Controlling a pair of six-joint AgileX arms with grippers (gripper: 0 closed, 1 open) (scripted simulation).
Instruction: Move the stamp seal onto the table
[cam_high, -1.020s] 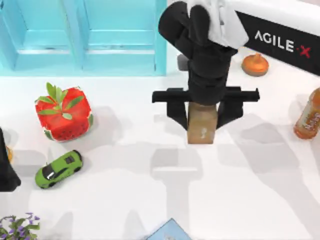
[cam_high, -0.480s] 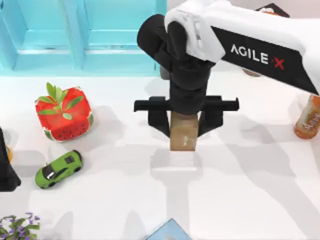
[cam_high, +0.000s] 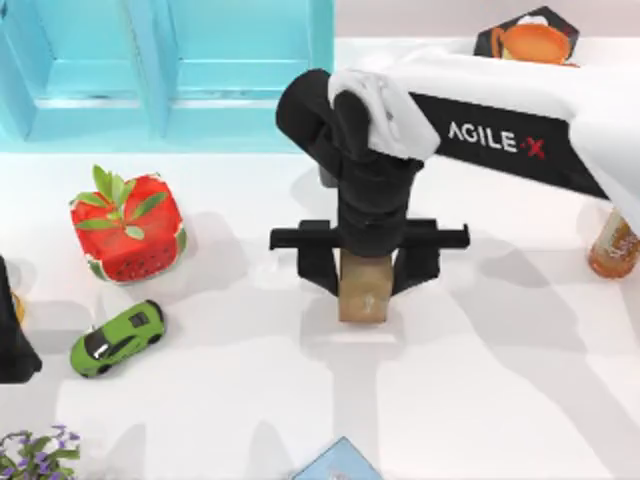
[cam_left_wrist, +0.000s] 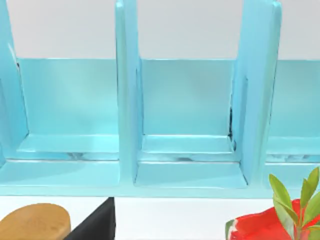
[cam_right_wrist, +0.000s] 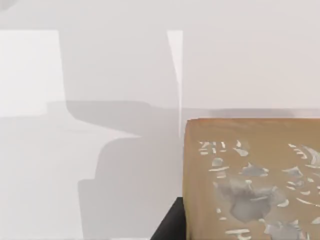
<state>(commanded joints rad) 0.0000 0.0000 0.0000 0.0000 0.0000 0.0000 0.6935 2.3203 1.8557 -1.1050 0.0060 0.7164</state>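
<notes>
The stamp seal (cam_high: 363, 298), a tan-brown block with a pale mark on its face, hangs upright between the black fingers of my right gripper (cam_high: 366, 282), which is shut on it. It is over the middle of the white table (cam_high: 480, 400), with its shadow directly beneath; I cannot tell whether it touches the surface. The right wrist view shows the stamp seal (cam_right_wrist: 250, 180) close up over the table (cam_right_wrist: 100, 70). My left arm (cam_high: 12, 340) stays parked at the left edge.
A turquoise shelf unit (cam_high: 160, 70) runs along the back left. A red watermelon-patterned cube (cam_high: 127, 227) and a green toy car (cam_high: 117, 337) lie at the left. An orange bottle (cam_high: 612, 245) stands at the right edge, with a blue item (cam_high: 340, 465) at the front.
My right gripper carried the stamp seal leftward and a little toward the front, then nearly settled. The left arm has not moved.
</notes>
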